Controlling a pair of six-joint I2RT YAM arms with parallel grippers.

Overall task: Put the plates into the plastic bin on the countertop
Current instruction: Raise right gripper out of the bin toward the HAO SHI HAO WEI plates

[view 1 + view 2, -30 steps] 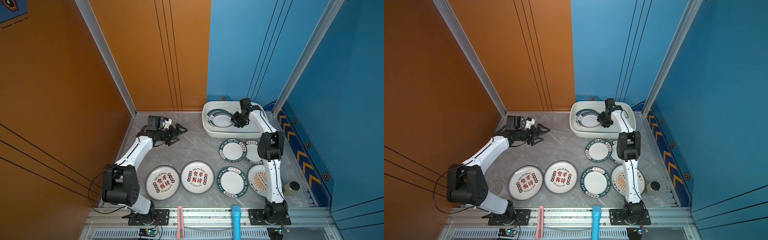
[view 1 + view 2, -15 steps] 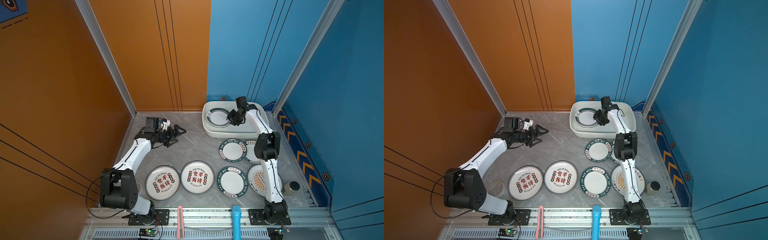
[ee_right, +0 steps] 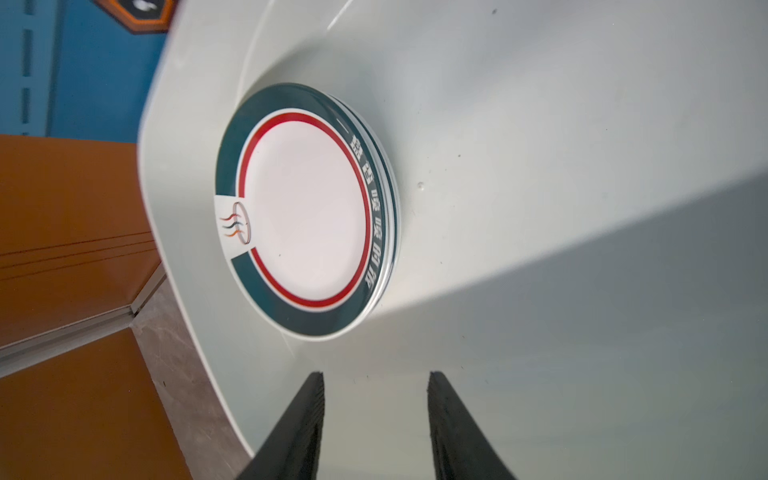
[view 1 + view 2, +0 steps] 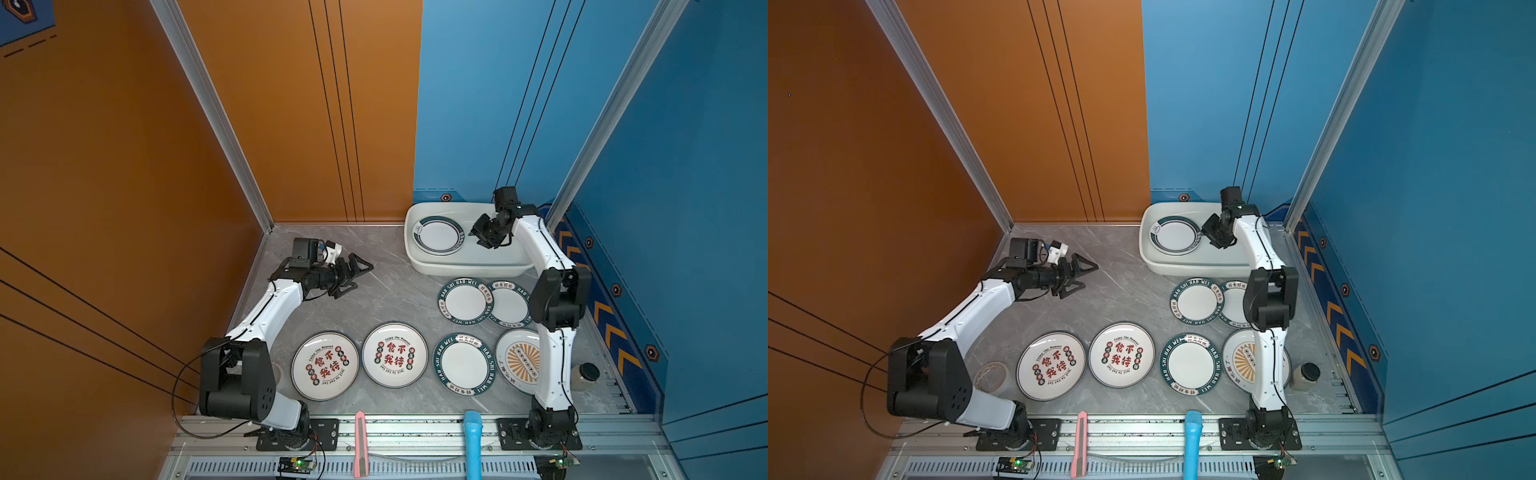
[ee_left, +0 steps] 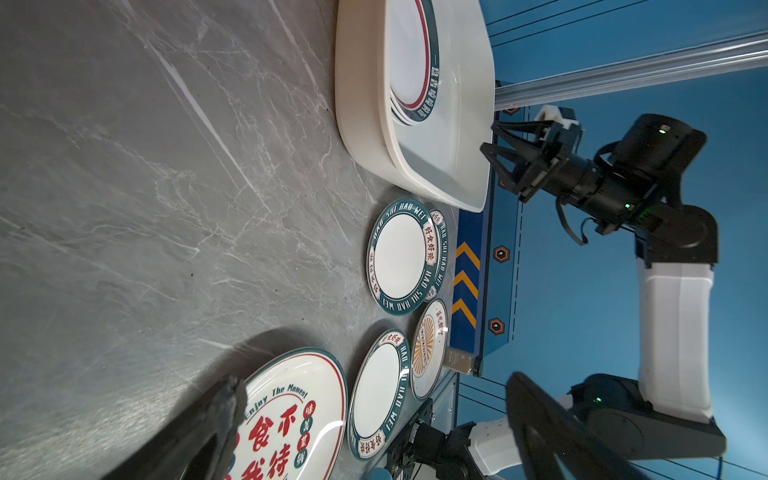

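Six plates lie flat on the countertop (image 4: 374, 299) (grey, white-veined), as both top views show. Four form a row along the 6 o'clock edge: two red-lettered plates (image 4: 395, 354), a green-rimmed plate (image 4: 464, 364) and a sunburst plate (image 4: 519, 361), the last partly hidden by the right arm (image 4: 552, 365). An overlapping pair (image 4: 465, 301) of green-rimmed plates lies at 3 o'clock, just in front of the bin (image 4: 465, 268), which sits at 1 o'clock.

Inside the bin, toward its 9 o'clock end, rests a stack (image 3: 307, 208) of plates with a green rim and a red inner ring (how many are in the stack cannot be told). The right gripper (image 3: 376, 415) is held above the bin's bare floor on the stack's 3 o'clock side. Its fingers are parted with nothing between them, clear of the stack.

The left gripper (image 4: 361, 277) hangs over bare countertop at 10 o'clock, jaws spread wide and empty, well apart from every plate. A tape roll (image 4: 992, 376) lies at 7 o'clock, and a small jar (image 4: 584, 376) stands at 4 o'clock.
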